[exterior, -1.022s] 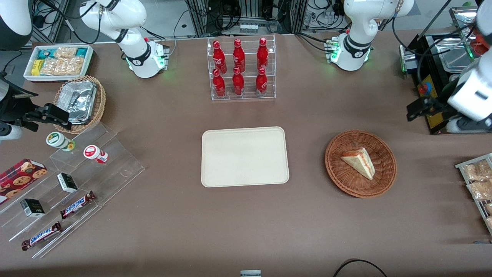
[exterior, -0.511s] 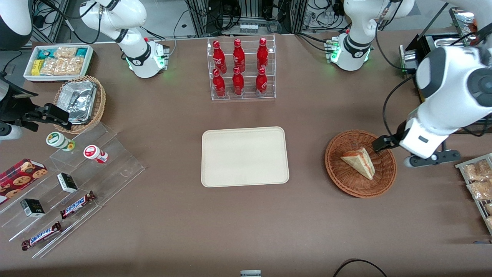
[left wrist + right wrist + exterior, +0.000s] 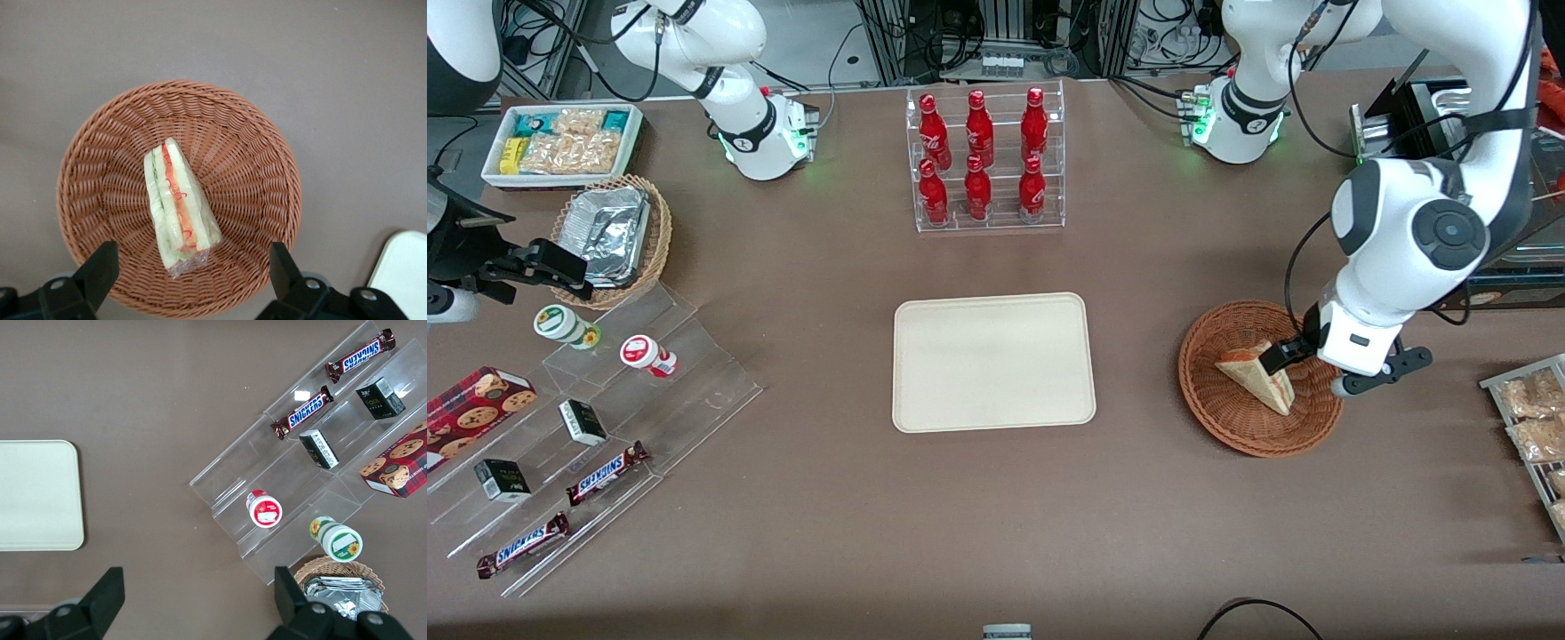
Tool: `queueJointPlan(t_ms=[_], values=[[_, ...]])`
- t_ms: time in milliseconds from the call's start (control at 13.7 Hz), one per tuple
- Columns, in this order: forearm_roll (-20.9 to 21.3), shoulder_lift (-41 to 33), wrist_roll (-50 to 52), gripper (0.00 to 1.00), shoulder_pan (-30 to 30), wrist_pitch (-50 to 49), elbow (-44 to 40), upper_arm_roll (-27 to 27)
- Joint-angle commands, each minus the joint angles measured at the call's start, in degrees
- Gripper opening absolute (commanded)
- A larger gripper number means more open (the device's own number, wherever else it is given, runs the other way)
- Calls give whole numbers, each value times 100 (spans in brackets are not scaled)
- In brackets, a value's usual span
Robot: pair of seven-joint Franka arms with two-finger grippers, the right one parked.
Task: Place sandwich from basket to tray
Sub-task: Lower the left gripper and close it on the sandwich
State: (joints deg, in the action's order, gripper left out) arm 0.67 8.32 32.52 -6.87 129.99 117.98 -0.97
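Observation:
The sandwich, a plastic-wrapped white-bread wedge with red and green filling, lies in the reddish-brown wicker basket toward the working arm's end of the table. My left gripper hovers above the basket, over the sandwich's wide end. In the left wrist view the gripper is open and empty, its fingertips spread wide to either side of the sandwich and above the basket. The cream-beige tray sits empty at mid-table; a corner of it shows in the left wrist view.
A clear rack of red bottles stands farther from the front camera than the tray. Snack packets on a wire rack lie beside the basket. Clear steps with candy bars, a tan foil-tray basket and a white snack bin are toward the parked arm's end.
My left arm has swung in from the table's edge and come down over the basket, ending above the sandwich. The sandwich, basket and tray have not moved.

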Motion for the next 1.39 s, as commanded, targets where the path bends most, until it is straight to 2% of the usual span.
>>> queueJointPlan(t_ms=[0, 146, 438, 1314], values=[[109, -252, 746, 100, -43, 517, 566, 27], [109, -217, 949, 100, -43, 877, 813, 27], [109, -164, 1431, 100, -34, 896, 893, 27], [109, 407, 1477, 100, -25, 1186, 1025, 36]])
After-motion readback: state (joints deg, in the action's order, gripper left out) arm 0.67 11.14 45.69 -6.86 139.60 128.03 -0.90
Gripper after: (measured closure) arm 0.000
